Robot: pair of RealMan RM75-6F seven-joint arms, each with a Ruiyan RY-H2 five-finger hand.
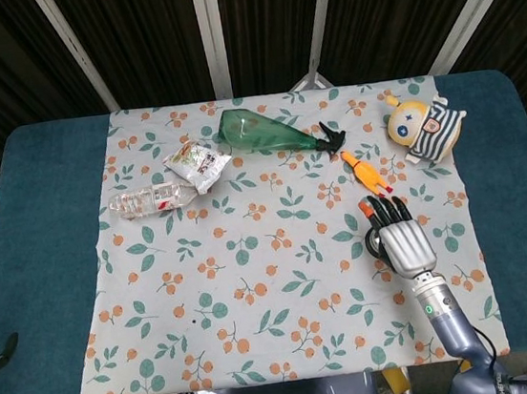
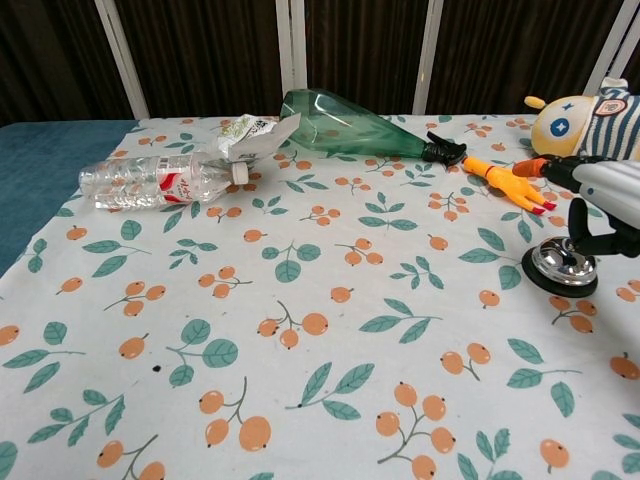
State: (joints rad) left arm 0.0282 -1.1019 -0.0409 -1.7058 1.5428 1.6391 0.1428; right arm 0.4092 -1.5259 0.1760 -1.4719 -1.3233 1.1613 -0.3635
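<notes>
Shiny silver bell (image 2: 563, 263) showed clearly only from the chest; from above, the right hand (image 1: 403, 237) partly covered it, fingers spread, holding nothing.

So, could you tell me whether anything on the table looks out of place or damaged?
Both bottles lie on their sides: the green spray bottle and the clear plastic bottle, which looks crushed. A crumpled snack packet lies between them.
</notes>
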